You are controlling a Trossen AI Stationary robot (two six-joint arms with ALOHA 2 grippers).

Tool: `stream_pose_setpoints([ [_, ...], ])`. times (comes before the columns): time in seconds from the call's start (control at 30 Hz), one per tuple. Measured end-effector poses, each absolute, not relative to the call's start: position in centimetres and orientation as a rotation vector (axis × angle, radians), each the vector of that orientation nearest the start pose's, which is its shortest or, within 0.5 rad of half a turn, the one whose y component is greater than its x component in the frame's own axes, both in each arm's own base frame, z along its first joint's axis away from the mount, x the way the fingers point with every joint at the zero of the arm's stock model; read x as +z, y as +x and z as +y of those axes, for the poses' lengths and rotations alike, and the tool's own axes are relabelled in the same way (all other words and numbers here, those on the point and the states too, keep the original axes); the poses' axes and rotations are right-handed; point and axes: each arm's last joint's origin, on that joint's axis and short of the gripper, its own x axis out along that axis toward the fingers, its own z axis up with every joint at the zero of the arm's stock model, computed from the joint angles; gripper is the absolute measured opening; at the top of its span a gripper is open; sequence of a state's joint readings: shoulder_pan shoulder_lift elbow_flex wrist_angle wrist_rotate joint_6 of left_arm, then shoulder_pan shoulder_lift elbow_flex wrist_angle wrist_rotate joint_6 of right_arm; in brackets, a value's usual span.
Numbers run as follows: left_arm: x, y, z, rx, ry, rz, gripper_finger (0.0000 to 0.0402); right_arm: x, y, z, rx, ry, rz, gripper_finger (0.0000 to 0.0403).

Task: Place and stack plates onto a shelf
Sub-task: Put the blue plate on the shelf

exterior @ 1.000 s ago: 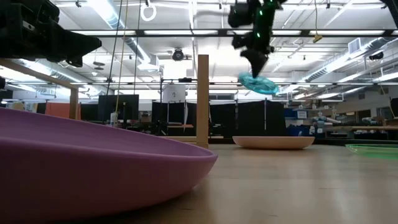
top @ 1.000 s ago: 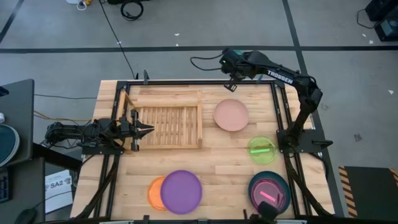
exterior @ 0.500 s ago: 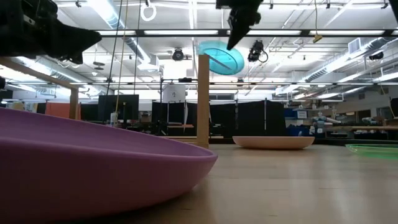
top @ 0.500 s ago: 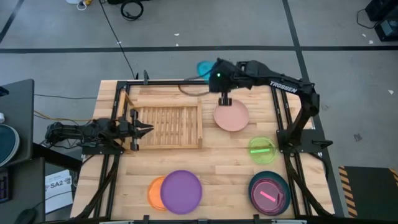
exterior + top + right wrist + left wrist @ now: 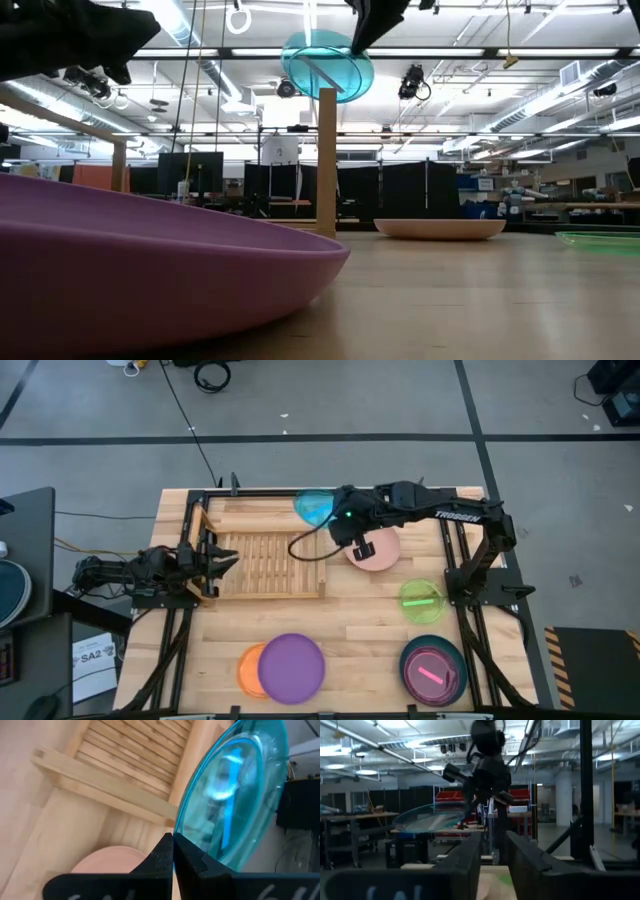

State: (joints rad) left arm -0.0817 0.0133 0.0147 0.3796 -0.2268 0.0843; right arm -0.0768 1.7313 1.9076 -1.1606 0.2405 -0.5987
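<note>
My right gripper (image 5: 332, 513) is shut on a clear blue plate (image 5: 312, 506) high above the far right corner of the wooden slatted shelf (image 5: 265, 560). The plate also shows in the low view (image 5: 326, 65) and in the left wrist view (image 5: 430, 817). My left gripper (image 5: 222, 555) is open and empty, hovering at the shelf's left rail. My right gripper pinches the blue plate's rim (image 5: 180, 826) between its two fingers, one finger on each face. The fingers come from the table's right, slanting down. The plate is lifted clear and tilted, reaching out beyond the fingertips toward the shelf.
A pink plate (image 5: 375, 548) lies right of the shelf, and a green plate (image 5: 421, 600) lies nearer. A dark teal plate with a magenta one in it (image 5: 433, 668) lies at the near right. A purple plate (image 5: 291, 667) lies on an orange one (image 5: 245, 670) at the near edge.
My right gripper has carried the blue plate from over the table's far edge toward the left and nearer, to above the shelf's far right corner. The plate has tipped from near level to tilted. My left gripper has risen a little.
</note>
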Motion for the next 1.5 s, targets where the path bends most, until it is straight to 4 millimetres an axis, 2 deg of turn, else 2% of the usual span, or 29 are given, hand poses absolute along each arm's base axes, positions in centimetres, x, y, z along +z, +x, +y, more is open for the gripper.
stream_pose_setpoints([
  [0.23, 20.5, 9.5, -0.1, 0.166, 0.031, -0.374, 0.0167, 38.6, 34.6, -1.4, 0.131, -0.612, 1.007, 0.0011],
  [0.4, 20.9, 10.5, -0.2, 0.17, 0.063, -0.349, 0.0178, 38.6, 34.6, -0.1, 0.223, -0.602, 0.978, 0.0012],
  [0.53, 22.7, 11.8, -0.3, 0.168, 0.077, -0.305, 0.0178, 38.6, 34.6, 0.7, 0.254, -0.607, 0.968, 0.0012],
  [0.77, 27.1, 14.5, -0.5, 0.176, 0.185, -0.232, 0.0178, 38.6, 34.6, 1.7, 0.279, -0.621, 0.96, 0.0012],
  [1.0, 30.6, 17.7, -0.8, 0.156, 0.289, -0.038, 0.0178, 38.6, 34.6, 2.3, 0.295, -0.63, 0.955, 0.0012],
  [1.27, 32.6, 20.3, -1.0, 0.119, 0.34, 0.2, 0.0178, 38.6, 34.5, 2.8, 0.309, -0.636, 0.951, 0.0012],
  [1.5, 33.7, 22.1, -1.4, 0.012, 0.409, 0.225, 0.0178, 38.6, 34.5, 3.1, 0.347, -0.62, 0.94, 0.0012],
])
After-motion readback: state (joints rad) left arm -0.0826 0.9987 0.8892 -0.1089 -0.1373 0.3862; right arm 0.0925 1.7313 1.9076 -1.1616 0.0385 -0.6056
